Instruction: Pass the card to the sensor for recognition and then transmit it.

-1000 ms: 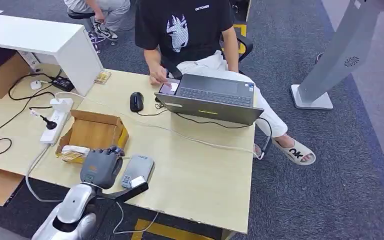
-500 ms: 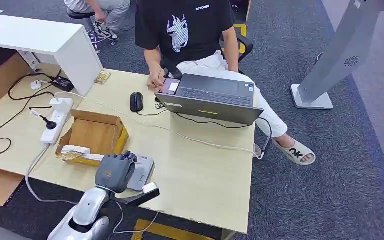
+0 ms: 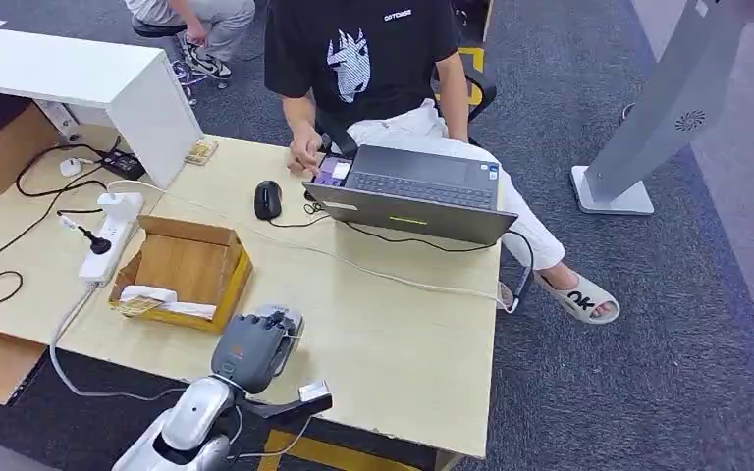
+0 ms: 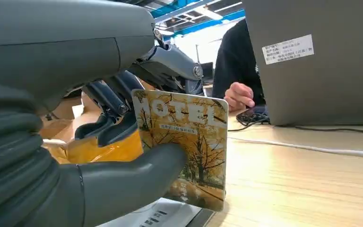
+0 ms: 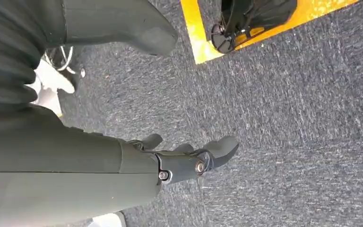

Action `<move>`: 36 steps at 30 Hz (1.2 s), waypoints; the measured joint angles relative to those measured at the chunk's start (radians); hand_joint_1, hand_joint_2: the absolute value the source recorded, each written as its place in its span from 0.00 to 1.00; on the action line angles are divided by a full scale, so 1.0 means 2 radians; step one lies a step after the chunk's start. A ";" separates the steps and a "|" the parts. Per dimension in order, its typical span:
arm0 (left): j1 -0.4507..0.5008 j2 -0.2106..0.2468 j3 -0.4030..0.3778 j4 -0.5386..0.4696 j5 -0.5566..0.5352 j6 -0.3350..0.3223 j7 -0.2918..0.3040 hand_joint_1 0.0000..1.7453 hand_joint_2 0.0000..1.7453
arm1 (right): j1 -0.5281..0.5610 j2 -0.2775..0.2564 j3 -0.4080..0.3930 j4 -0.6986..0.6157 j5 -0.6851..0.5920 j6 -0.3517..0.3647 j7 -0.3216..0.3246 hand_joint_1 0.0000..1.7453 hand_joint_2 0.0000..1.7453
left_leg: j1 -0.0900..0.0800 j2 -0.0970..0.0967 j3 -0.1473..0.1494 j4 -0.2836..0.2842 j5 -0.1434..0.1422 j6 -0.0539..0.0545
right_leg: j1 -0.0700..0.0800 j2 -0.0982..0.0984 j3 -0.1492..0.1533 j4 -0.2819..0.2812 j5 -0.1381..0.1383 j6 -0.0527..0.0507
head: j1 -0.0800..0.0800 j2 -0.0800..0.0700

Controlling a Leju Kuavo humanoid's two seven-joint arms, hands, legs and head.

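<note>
While a person in a black printed T-shirt (image 3: pixel 358 49) sits at its far edge, the pale wooden table (image 3: pixel 403 334) carries everything else: an open dark grey laptop (image 3: pixel 412 196) with its lid back toward the robot, an open brown cardboard box (image 3: pixel 185 267) near the front left, a white power strip (image 3: pixel 108 235) just beside the box, a black computer mouse (image 3: pixel 268 199) left of the laptop, and a thin white cable (image 3: pixel 393 277) trailing across the top. Dark grey carpet (image 3: pixel 648 343) covers the floor around the table. At the table's near edge the robot's left hand (image 3: pixel 247 349) hovers over a flat light grey card sensor (image 3: pixel 277 316), of which a small part shows past the fingers. In the left wrist view that hand (image 4: pixel 99 142) pinches a yellow-brown card printed with autumn trees and the word MOTEL (image 4: pixel 189 146), held upright between the thick grey thumb in front and the darker fingers (image 4: pixel 108 101) behind, its lower edge just above the sensor's white-labelled top (image 4: pixel 160 218); whether card and sensor touch cannot be told. The person's hand (image 3: pixel 306 155) rests by the laptop's corner. In the right wrist view the right hand (image 5: pixel 189 158) hangs over the carpet, holding nothing, its fingers loosely apart.
</note>
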 joint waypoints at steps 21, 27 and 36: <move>-0.012 0.089 0.021 -0.069 0.062 -0.035 -0.007 1.00 1.00 | -0.002 -0.002 0.000 0.007 -0.001 0.003 -0.002 0.00 1.00 | 0.000 0.000 0.000 0.000 0.001 -0.001 | 0.000 0.000 -0.001 0.001 0.000 0.000 | 0.000 0.000; -0.051 0.096 0.082 -0.131 0.121 -0.037 -0.018 1.00 1.00 | -0.003 -0.002 0.000 0.007 -0.002 -0.004 -0.005 0.00 1.00 | 0.000 0.000 0.000 0.000 0.001 0.000 | 0.000 0.000 0.000 0.001 0.000 0.000 | 0.000 0.000; -0.119 0.125 0.132 -0.167 0.108 -0.041 -0.020 1.00 1.00 | -0.004 -0.003 0.000 0.017 0.000 -0.020 -0.007 0.00 1.00 | 0.000 0.000 0.000 0.000 0.001 0.000 | 0.000 0.000 0.000 0.001 0.000 0.000 | 0.000 0.000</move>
